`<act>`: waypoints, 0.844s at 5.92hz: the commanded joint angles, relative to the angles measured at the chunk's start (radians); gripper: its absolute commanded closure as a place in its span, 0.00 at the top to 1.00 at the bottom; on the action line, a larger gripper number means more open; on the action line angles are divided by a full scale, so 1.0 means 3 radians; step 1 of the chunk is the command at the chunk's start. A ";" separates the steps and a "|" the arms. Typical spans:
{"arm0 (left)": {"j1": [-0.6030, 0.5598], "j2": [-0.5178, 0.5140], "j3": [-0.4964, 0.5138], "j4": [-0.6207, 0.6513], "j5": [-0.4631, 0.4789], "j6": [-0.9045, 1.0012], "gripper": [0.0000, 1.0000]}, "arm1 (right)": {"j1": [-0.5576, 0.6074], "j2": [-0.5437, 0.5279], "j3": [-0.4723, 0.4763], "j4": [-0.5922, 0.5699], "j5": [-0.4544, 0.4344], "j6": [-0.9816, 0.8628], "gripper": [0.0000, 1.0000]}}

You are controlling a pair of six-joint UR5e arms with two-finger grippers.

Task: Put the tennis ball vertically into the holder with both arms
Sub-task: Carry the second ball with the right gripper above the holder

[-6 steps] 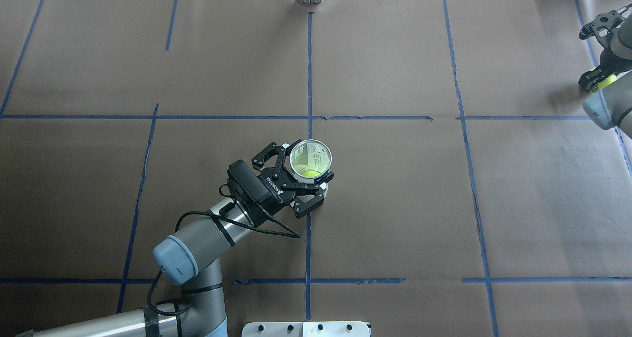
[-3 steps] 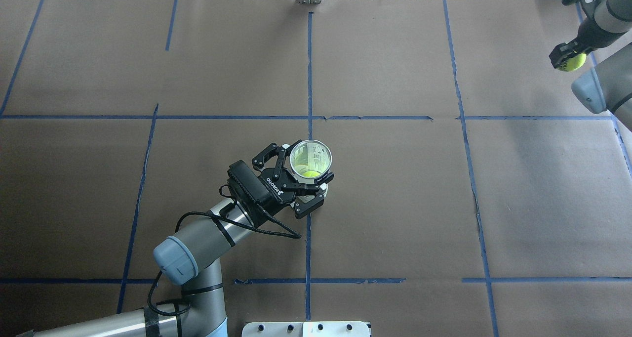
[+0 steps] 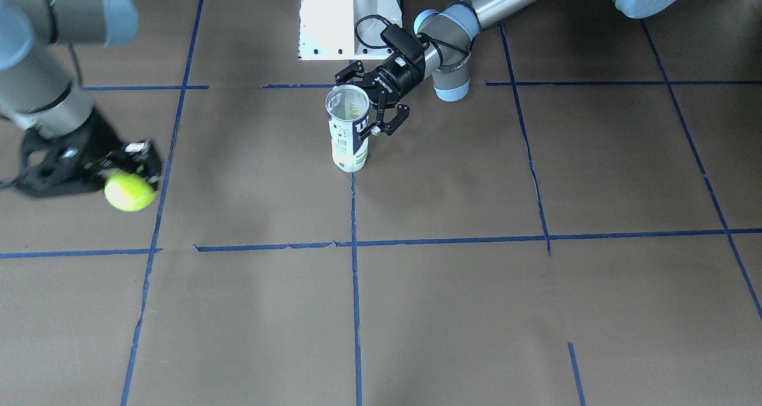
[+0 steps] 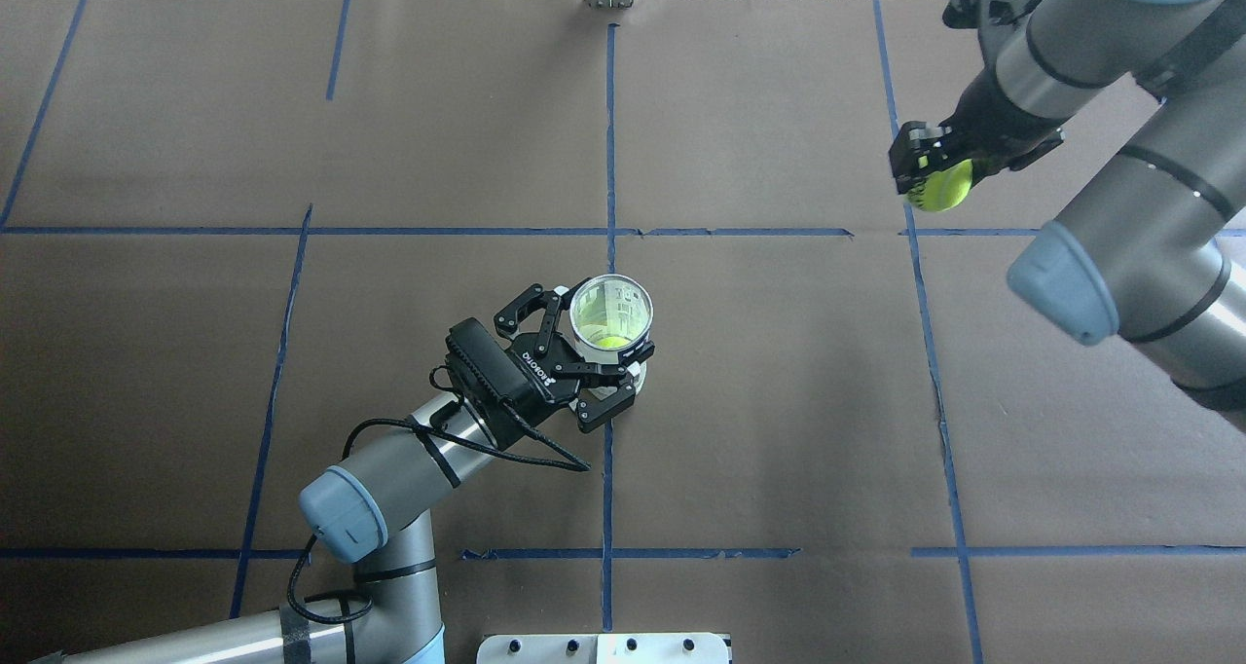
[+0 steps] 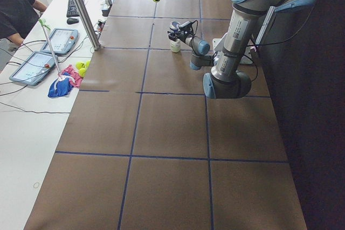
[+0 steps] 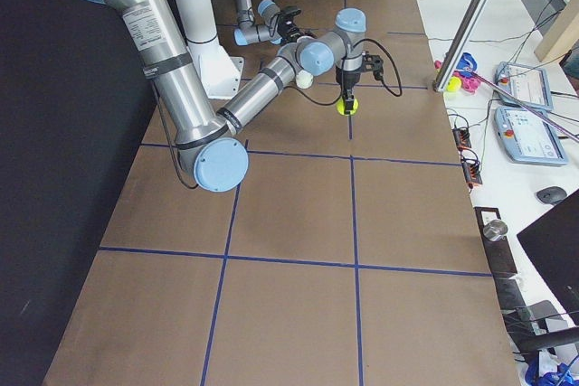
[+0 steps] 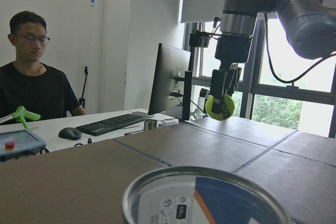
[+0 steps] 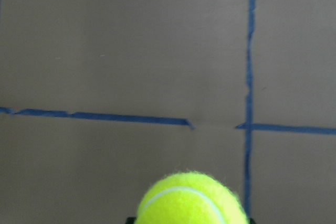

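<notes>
Two grippers, well apart.
Left gripper (image 4: 596, 336) is open around upright can (image 4: 611, 306); right gripper (image 4: 928, 166) grips ball (image 4: 941, 188) above table (image 4: 779, 401).

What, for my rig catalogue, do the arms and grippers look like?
The left arm and right arm are silver with blue joint caps; a black cable loops along the left. The left gripper and right gripper are black, the left lettered in white.

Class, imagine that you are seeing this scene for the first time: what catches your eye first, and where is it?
The bright tennis ball stands out first, pinched in the jaws of the right arm above the far right part of the table. Next comes the clear holder, upright near the table's middle, with the jaws of the left arm open around it.
</notes>
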 commanded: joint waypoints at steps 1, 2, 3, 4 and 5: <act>0.0007 0.0024 0.0000 -0.0001 -0.0005 -0.0008 0.96 | -0.0513 0.0466 0.0221 -0.0063 -0.0040 0.1175 0.01; 0.0007 0.0024 0.0000 -0.0001 -0.0005 -0.0008 0.96 | -0.0652 0.0621 0.0221 -0.0048 -0.0076 0.1397 0.01; 0.0017 0.0014 0.0000 -0.0001 -0.0005 -0.0008 0.96 | -0.0765 0.0769 0.0210 -0.0038 -0.0101 0.1571 0.02; 0.0022 -0.0006 0.0000 -0.0001 0.0000 -0.0008 0.96 | -0.0867 0.0851 0.0185 -0.0033 -0.0157 0.1674 0.02; 0.0022 -0.0006 0.0000 -0.0001 0.0000 -0.0008 0.96 | -0.0903 0.0908 0.0149 -0.0028 -0.0193 0.1731 0.02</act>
